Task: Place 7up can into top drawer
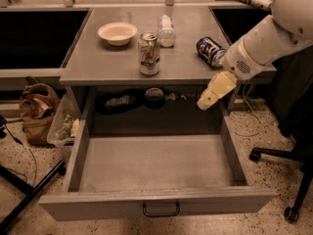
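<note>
The 7up can stands upright near the front edge of the grey table, in the middle. The top drawer is pulled fully open below the table, with a few things at the back and a dark loop handle on its front panel. My gripper hangs at the table's front right edge, above the drawer's back right corner, well to the right of the can and lower than it. It holds nothing.
A white bowl and a clear plastic bottle stand behind the can. A dark blue can lies on its side at the table's right. A brown bag and a bin sit left on the floor; an office chair base stands right.
</note>
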Controlling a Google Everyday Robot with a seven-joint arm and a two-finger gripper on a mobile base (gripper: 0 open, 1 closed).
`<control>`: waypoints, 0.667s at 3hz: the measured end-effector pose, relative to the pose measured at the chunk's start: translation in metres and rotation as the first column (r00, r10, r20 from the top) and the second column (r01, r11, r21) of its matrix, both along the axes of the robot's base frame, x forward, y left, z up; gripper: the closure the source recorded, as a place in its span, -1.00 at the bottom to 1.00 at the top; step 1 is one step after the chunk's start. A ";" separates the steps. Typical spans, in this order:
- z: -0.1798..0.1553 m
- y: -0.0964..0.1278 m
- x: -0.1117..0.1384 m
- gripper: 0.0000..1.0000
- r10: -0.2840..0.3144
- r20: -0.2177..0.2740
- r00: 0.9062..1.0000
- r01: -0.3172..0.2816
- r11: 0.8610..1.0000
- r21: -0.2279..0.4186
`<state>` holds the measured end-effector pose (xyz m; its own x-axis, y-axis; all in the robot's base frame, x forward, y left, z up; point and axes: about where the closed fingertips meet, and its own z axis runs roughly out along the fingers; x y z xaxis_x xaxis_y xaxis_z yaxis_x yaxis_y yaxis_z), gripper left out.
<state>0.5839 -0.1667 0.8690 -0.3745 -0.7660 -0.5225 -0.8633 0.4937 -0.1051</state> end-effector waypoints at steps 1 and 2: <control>0.015 0.006 0.033 -1.00 -0.010 0.045 0.999 0.007 0.997 0.073; 0.032 0.011 0.073 -1.00 -0.016 0.072 0.997 0.006 0.989 0.146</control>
